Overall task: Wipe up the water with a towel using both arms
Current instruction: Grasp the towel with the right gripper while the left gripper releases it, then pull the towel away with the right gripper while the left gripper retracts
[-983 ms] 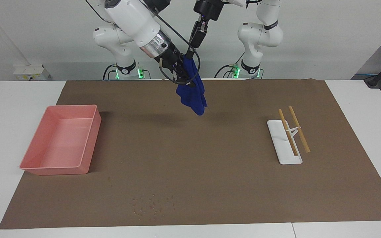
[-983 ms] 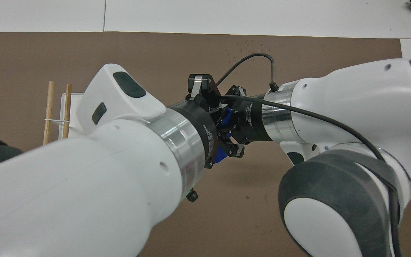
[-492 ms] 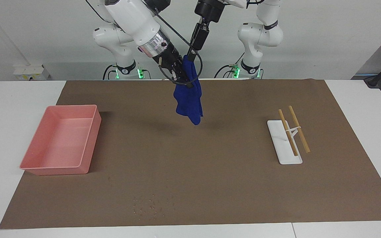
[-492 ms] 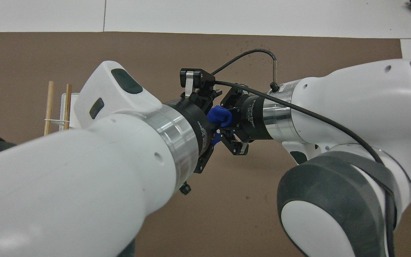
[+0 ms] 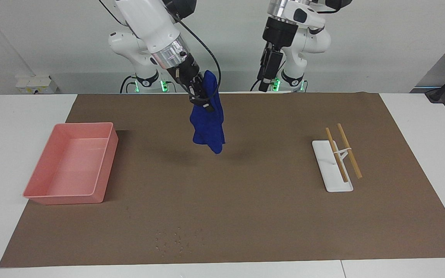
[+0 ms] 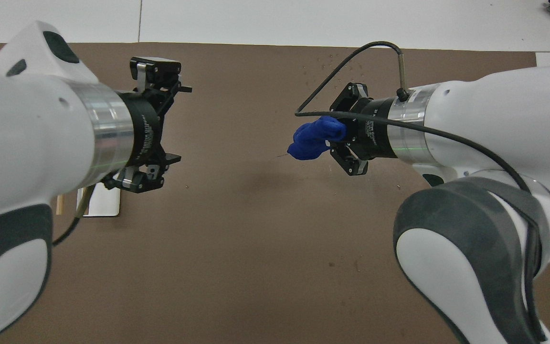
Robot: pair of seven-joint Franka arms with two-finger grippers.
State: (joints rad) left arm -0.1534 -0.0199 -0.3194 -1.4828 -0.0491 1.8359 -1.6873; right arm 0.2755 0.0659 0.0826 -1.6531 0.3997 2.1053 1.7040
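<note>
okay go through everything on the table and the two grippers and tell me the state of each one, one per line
towel: hanging bunched in the air from the right gripper, over the mat.
right gripper: shut on the towel.
left gripper: open, empty, raised over the mat.
pink bin: upright, nothing in it.
white tray: flat on the mat, two wooden sticks lying across it.
water drops: scattered on the mat, unwiped.
</note>
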